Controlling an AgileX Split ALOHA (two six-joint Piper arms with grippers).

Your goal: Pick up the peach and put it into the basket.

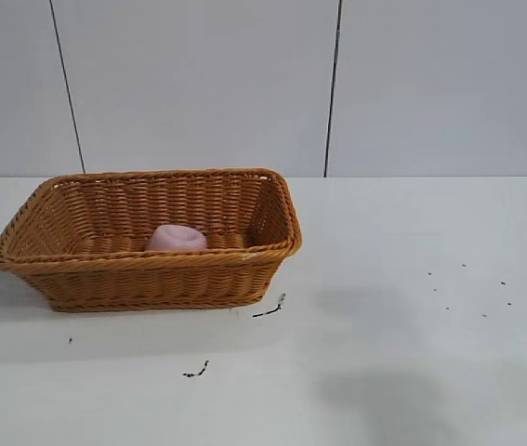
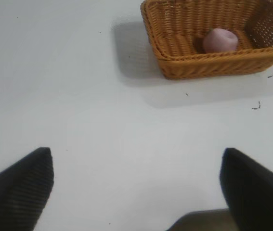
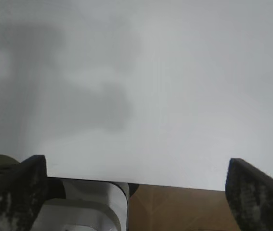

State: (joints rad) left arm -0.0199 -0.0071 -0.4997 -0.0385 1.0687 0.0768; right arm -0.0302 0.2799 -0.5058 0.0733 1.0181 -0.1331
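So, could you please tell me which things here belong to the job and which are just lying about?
Part of the job:
- peach, lying inside the basket
- basket

Just there:
- table
- dark specks on the table near the basket
- left gripper, open, over bare table
- right gripper, open, holding nothing

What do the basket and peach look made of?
Basket: woven wicker or a plastic imitation, orange-brown with a slight sheen; the weave strands and braided rim show. Peach: pale pink, matte and lumpy, with no gloss, so probably foam or soft rubber, not real fruit.
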